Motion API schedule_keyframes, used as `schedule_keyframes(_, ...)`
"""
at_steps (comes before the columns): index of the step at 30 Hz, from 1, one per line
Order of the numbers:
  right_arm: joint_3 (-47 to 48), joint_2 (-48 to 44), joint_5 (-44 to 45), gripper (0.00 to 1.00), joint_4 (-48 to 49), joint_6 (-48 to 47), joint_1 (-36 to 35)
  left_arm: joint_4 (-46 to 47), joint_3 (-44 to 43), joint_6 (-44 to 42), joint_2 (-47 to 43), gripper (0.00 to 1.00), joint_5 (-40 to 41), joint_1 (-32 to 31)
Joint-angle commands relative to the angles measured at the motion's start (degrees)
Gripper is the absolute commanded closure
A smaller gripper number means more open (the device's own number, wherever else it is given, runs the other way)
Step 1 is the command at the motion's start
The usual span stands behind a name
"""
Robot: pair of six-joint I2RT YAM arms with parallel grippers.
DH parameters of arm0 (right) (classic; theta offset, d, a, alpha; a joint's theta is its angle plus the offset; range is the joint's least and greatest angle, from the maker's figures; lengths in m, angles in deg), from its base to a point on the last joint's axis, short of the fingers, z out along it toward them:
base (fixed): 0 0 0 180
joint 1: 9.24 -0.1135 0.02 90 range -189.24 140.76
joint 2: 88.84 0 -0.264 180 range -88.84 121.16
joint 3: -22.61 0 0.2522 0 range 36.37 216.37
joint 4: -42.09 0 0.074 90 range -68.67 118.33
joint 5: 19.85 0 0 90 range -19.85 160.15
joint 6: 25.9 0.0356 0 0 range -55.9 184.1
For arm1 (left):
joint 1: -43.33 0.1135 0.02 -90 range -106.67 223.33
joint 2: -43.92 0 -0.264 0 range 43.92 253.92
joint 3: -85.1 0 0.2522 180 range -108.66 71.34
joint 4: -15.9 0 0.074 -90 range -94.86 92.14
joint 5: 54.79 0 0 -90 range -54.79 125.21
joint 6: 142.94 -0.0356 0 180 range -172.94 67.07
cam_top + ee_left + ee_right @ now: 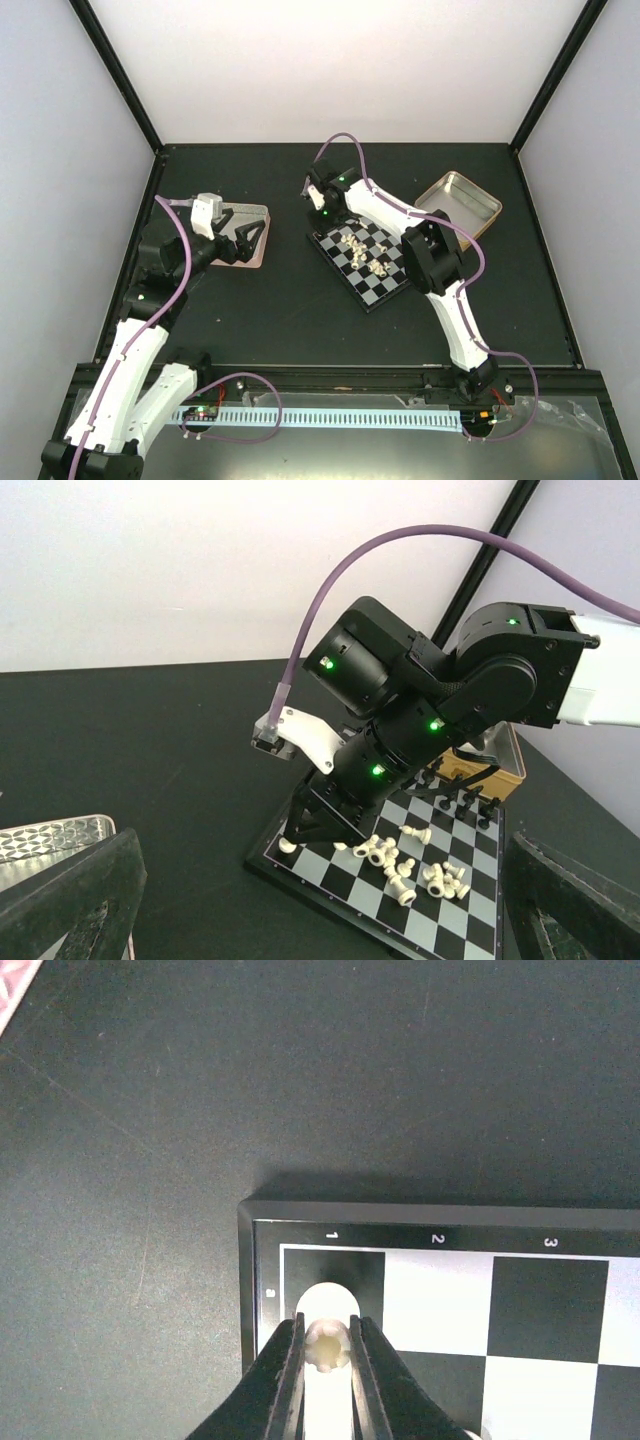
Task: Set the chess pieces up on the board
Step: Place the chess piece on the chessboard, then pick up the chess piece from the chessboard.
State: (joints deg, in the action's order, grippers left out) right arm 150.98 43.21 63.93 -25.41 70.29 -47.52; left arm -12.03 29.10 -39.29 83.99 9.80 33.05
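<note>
The board (375, 295) lies mid-table, turned at an angle. A heap of white chess pieces (362, 250) lies toppled on its middle squares (400, 865). Black pieces (460, 795) stand along its far edge. My right gripper (327, 1332) is shut on a white rook (327, 1348), held upright over the dark corner square marked 1 (365, 1270). In the left wrist view that rook (288, 845) sits low at the board's near-left corner. My left gripper (245, 243) hangs open and empty left of the board, with both fingers (70, 900) wide apart.
A silver tin (458, 200) sits at the back right, beyond the board. Another tin (250, 215) lies under my left gripper, and its patterned edge (50, 838) shows in the left wrist view. The right arm (440, 260) reaches across the board.
</note>
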Motion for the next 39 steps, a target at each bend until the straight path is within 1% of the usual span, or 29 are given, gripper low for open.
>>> schedule_keyframes(1,1.67,1.25,-0.32,0.88,-2.14,-1.7,-0.21,-0.32,-0.74,-0.5,-0.51,0.01,1.07,-0.37)
schedule_keyframes(12,3.51,2.49,-1.03,0.8,-3.17,-3.1,-0.14,-0.35,-0.74,-0.52,-0.26,0.01,1.13,-0.38)
schedule_keyframes(16,3.37,2.36,-0.97,0.8,-2.95,-2.92,-0.13,-0.4,-0.83,-0.57,-0.17,0.01,1.16,-0.36)
schedule_keyframes(20,1.86,0.7,-0.92,0.79,-1.71,-2.23,-0.16,-0.4,-0.83,-0.55,-0.12,0.01,1.16,-0.38)
schedule_keyframes(25,-1.77,-4.66,-0.48,0.72,1.56,-0.13,-0.19,-0.39,-0.83,-0.5,-0.26,0.01,1.19,-0.37)
schedule_keyframes(28,-5.38,-9.52,1.48,0.68,3.95,1.74,-0.13,-0.26,-0.74,-0.46,-0.42,0.01,1.22,-0.37)
schedule_keyframes(31,-11.22,-15.28,3.84,0.65,7.24,3.93,-0.09,-0.15,-0.74,-0.37,-0.7,0.01,0.96,-0.36)
schedule_keyframes(33,-15.79,-19.65,5.53,0.61,9.37,5.27,-0.1,0.02,-0.58,-0.28,-1.06,0.01,0.87,-0.31)
schedule_keyframes(39,-32.34,-31.75,11.1,0.6,13.02,12.02,-0.07,0.8,0.41,0.74,-2.23,0.01,-0.02,-0.35)
